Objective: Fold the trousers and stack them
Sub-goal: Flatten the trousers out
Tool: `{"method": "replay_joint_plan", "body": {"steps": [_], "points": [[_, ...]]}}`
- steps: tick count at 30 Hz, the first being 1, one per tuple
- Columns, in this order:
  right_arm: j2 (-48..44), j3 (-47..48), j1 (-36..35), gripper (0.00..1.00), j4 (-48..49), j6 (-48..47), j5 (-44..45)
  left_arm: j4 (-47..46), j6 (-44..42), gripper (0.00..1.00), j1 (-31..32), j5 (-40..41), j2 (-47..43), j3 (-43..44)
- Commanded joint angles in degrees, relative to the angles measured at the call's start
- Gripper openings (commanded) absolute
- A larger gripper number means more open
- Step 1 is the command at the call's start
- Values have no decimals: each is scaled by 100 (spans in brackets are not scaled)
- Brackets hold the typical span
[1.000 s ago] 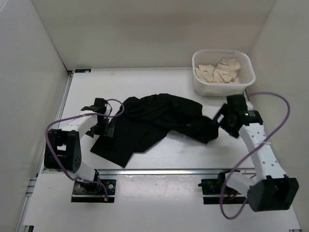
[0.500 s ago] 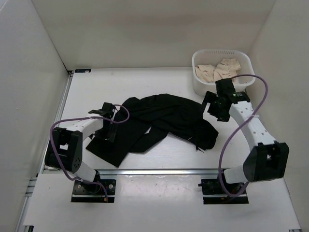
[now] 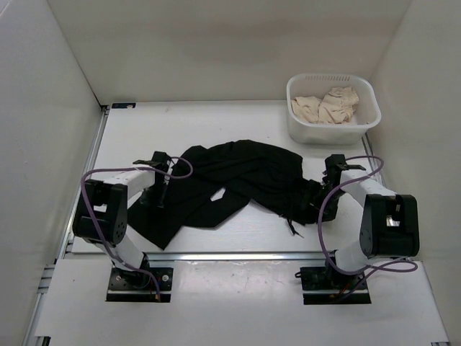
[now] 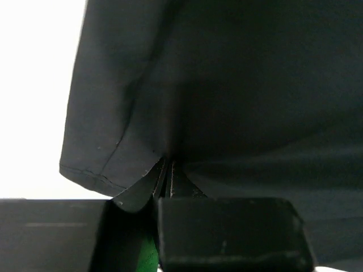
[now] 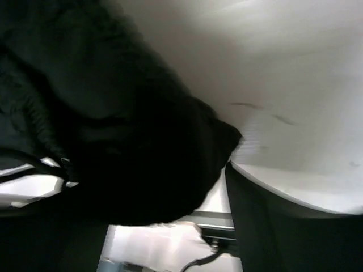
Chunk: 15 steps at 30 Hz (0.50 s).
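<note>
The black trousers (image 3: 238, 176) lie crumpled across the middle of the table, legs running to the near left. My left gripper (image 3: 160, 190) is down on the left leg. In the left wrist view it (image 4: 167, 170) is shut, with a fold of the trousers (image 4: 227, 85) pinched between the fingertips. My right gripper (image 3: 322, 200) sits low at the bunched right end. In the right wrist view the jaws (image 5: 142, 187) stand apart around that bunch of trousers (image 5: 125, 130). A bright gap shows between the cloth and the right finger (image 5: 266, 221).
A white basket (image 3: 297, 128) holding beige clothes (image 3: 328, 105) stands at the back right, just behind the right arm. A thin drawstring (image 3: 294, 228) trails from the trousers toward the near rail (image 3: 238, 254). White walls close in the table on three sides.
The left gripper has closed on the trouser leg. The right arm swung from beside the basket down to the trousers' right end, and its jaws have narrowed.
</note>
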<state>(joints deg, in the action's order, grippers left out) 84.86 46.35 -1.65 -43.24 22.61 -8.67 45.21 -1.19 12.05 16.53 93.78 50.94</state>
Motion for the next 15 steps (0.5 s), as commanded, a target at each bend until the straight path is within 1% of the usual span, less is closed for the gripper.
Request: {"method": "replay_joint_plan", "body": {"steps": [1,2,3,4,5,7,8,9,10,11,12,13,14,15], "points": [[-13,-29,-291,66,404,-212,-821,-408,119,14,-701,314,-261,-199],[-13,-29,-483,54,317,-213,-873,-408,119,14,-870,394,-481,132],[-13,58,-564,31,256,-283,-935,-408,119,14,-1185,447,-910,362],[-13,59,-634,21,255,-344,-1031,-408,119,14,-1188,447,-1088,625],[-13,163,-774,13,185,-345,-1389,-408,119,14,-1388,447,-1229,1237],[-153,513,-950,0,124,-345,-1768,-408,119,14,-1451,386,-1397,1925],[-154,690,-1151,0,123,-345,-1953,-408,119,14,-1452,316,-1345,2677],[-224,909,-1249,0,123,-345,-2407,-408,119,14,-1452,237,-1231,3085],[-224,1137,-1398,0,123,-345,-2734,-408,119,14,-1356,236,-856,3489],[-276,1627,-1460,0,175,-267,-3076,-408,119,14,-1172,236,-609,3885],[-277,1875,-1461,0,359,-179,-3402,-408,119,14,-1066,445,-337,4637],[-277,2104,-1522,0,482,-48,-3648,-408,119,14,-952,525,-64,5001],[-329,2333,-1522,0,579,241,-3773,-408,119,14,-768,578,513,5335],[-382,2718,-1522,0,632,374,-3687,-338,119,14,-679,701,815,5904]]}}
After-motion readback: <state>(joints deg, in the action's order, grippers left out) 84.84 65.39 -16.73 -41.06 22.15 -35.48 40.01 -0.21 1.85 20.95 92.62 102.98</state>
